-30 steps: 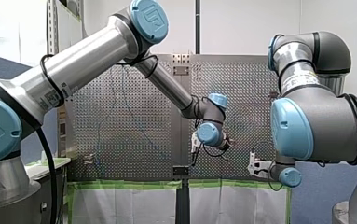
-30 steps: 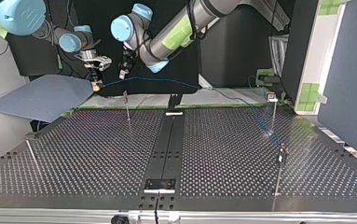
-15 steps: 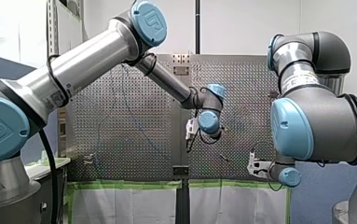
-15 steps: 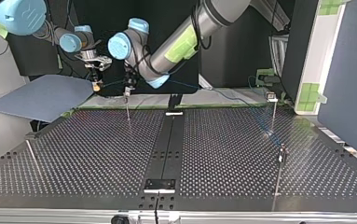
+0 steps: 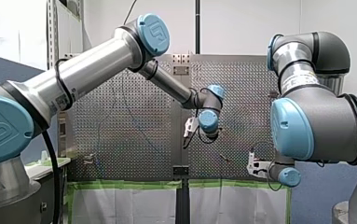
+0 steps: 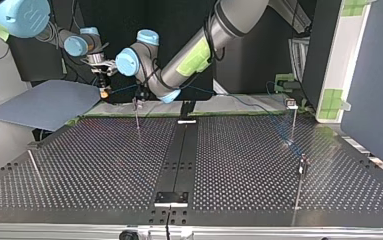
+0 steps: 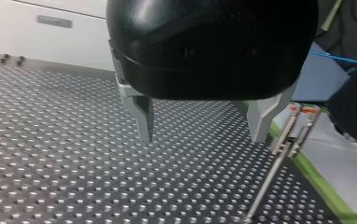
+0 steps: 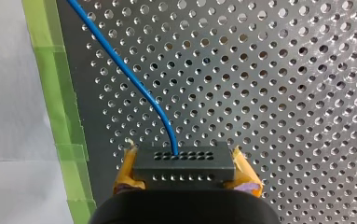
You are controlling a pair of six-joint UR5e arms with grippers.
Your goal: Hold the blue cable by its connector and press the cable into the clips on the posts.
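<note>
Cable [image 8: 139, 86], blue and thin, is rising out of a black connector [image 8: 184, 164] with rows of small holes. My right arm's jaws are clenching that connector from both sides, their yellow pads [image 8: 126, 169] pressing against its ends, above the perforated desk [image 8: 269, 93] and a strip of green tape [image 8: 57, 88] along its edge.

In the top view these jaws are hanging at the upper left, beyond the desk's far edge, and the cable is stretching from them toward the right, then dropping across the desk near two posts [image 6: 293, 122] in the right half.

My left arm [image 6: 199, 45] is coming in from the upper right of the top view and reaching past the middle. My left arm's jaws are hovering just over the clip [image 6: 135, 102] topping another post [image 6: 137, 116] at the upper left of centre.

In the left wrist view those jaws are standing released, the metal fingers [image 7: 143, 119] well apart with only desk showing between them. The clipped post is standing just beside one finger, outside the gap, and the blue line is passing beyond it.

A grey-blue sheet [image 6: 44, 102] is lying at the top view's left edge.
</note>
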